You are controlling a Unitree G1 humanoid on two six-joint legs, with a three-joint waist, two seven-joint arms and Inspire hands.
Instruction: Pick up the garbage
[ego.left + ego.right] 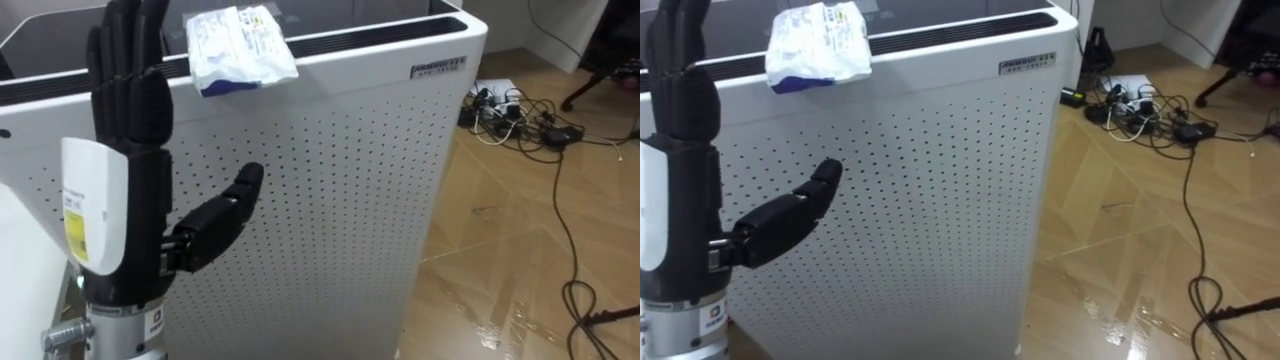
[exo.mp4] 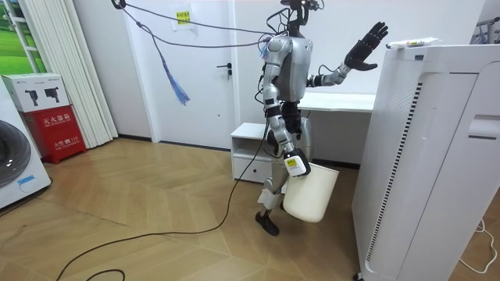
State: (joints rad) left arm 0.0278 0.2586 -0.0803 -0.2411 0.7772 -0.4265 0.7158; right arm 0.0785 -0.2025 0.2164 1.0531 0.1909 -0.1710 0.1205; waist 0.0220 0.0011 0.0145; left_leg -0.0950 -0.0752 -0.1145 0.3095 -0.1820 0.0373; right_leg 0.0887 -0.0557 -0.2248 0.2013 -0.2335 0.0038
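Black against the white panel, the left hand (image 1: 130, 110) is raised at the left, fingers straight and together, thumb spread out to the side. It is released and holds nothing. Its fingertips reach above the top edge of the purifier (image 1: 330, 200), and it sits close in front of the perforated face, not yet over the top.

Just right of the fingertips lies the wrapper (image 1: 240, 48), a crumpled white packet with a blue patch. It rests flat on the top of the purifier at the near edge. The blue corner droops over the front lip toward the robot.

Axis: the outline is close to square, and crumpling blurs it. I judge the longer run to lie along the front edge, left to right, with the blue end low and left. This is not certain.

Step in hand: the reach, with no contact yet. Next move, as I judge it, is to carry the hand up and right over the lip. It would then come down on the wrapper and close thumb against fingers on the overhanging corner. A nudge could push the wrapper back along the smooth top.

Right of the purifier, cables (image 1: 520, 115) lie tangled on the wood floor.

From the room, the robot stands beside the purifier. The right hand (image 2: 295, 165) hangs low at a white bin (image 2: 311, 191) and is closed on it.
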